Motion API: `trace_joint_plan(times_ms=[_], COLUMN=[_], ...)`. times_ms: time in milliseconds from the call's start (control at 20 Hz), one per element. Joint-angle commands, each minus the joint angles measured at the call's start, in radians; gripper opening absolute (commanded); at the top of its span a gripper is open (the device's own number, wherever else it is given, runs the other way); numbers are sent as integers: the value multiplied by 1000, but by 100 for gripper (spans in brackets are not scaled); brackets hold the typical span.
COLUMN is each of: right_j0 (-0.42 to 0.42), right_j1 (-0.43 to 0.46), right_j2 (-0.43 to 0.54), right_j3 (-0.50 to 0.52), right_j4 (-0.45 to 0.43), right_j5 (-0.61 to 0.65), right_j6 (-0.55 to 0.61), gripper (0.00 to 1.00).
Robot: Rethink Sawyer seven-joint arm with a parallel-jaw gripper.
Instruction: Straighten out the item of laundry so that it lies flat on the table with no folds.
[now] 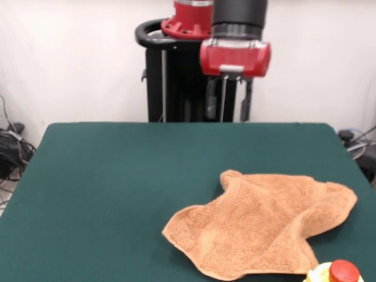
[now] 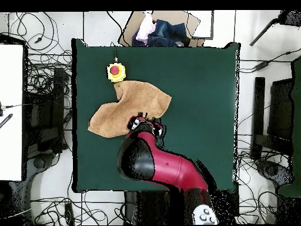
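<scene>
While gripper [image 1: 229,108] hangs high, fingers apart, empty | towel [image 1: 264,229] rumpled, table [image 1: 117,188] 5 o'clock | advice: grasp folded corner, pull outward.

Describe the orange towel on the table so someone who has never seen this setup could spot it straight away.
Start with the large dark green felt-covered table. On it lies a light orange-tan terry cloth towel, rumpled with curled edges rather than spread flat, beside a small yellow box with a red button. It is the only cloth on the green surface.
</scene>
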Motion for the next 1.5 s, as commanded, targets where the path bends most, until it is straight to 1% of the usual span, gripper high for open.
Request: trace_joint_plan(times_ms=[50,400,650,750,850,900,1000,1050,1150,1300,1500], right_j0=[59,51,59,91,68,38,-8,-18,-47,-111,-129], right_j1=[-82,-99,-64,-66,-62,-58,-55,-58,-60,-47,-35], right_j2=[-29,-23,-18,-56,-44,-20,9,9,16,59,56], right_j3=[164,219,247,242,239,233,204,181,121,24,-119], right_j4=[30,39,44,54,43,32,23,24,22,15,-4], right_j5=[48,30,-29,-21,-23,-16,21,52,122,236,403], right_j6=[244,256,282,274,262,248,210,187,135,55,-3], gripper=[100,100,100,100,100,100,100,100,100,100,100])
